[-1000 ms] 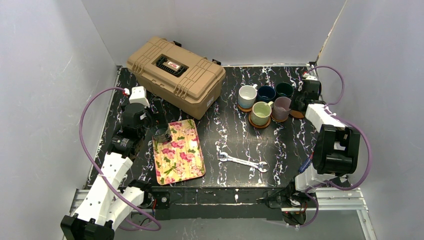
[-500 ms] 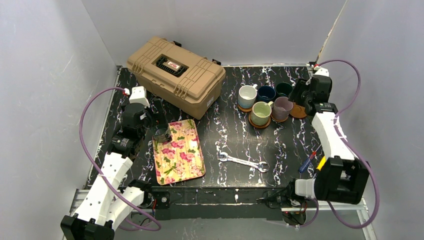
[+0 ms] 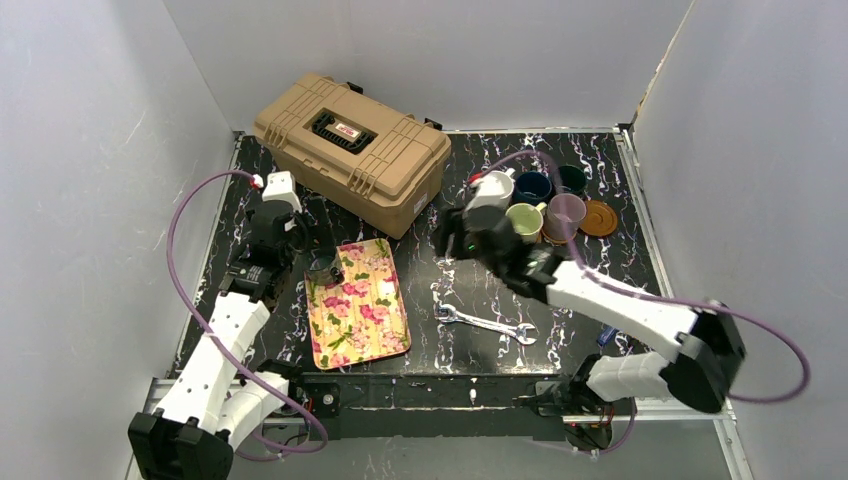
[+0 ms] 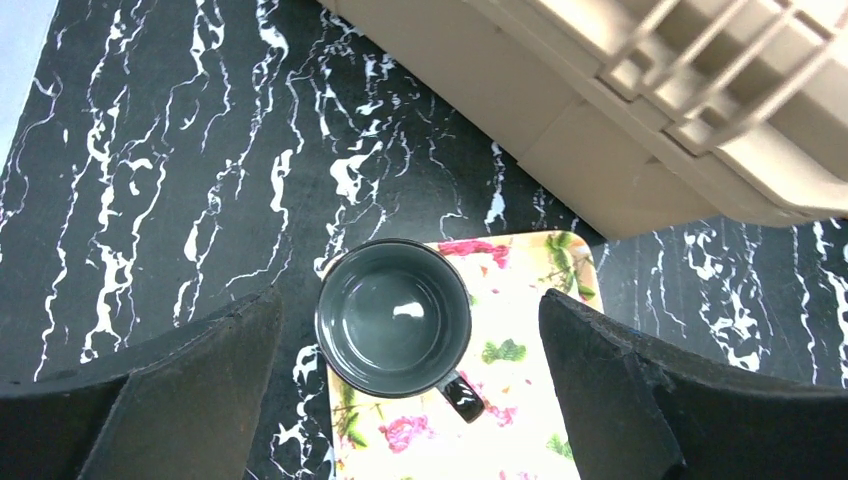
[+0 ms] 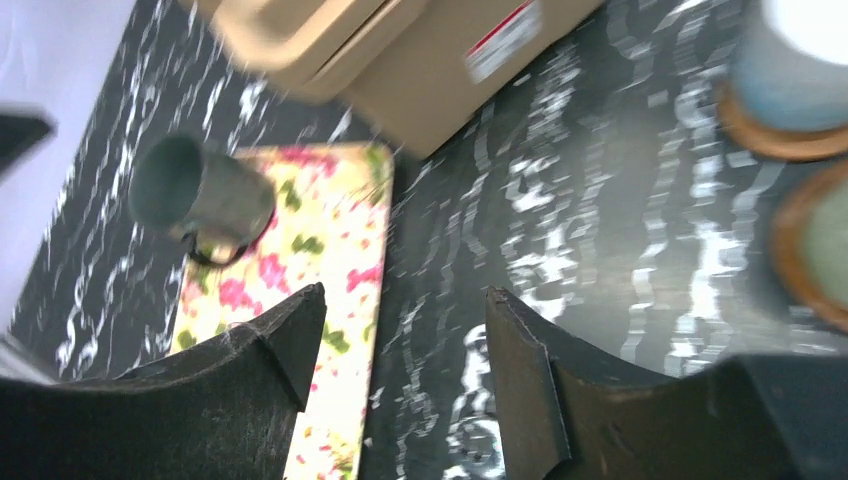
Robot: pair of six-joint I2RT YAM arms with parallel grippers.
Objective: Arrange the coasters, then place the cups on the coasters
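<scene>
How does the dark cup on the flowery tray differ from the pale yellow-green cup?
The dark cup sits on the floral tray; the yellow-green cup sits on a wooden coaster. The dark cup stands alone; the yellow-green cup is crowded among other cups. Both stand upright.

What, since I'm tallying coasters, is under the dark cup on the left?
A corner of the floral tray; the cup stands on it. No coaster rim shows around its base in either wrist view, though the spot directly beneath the cup is covered.
</scene>
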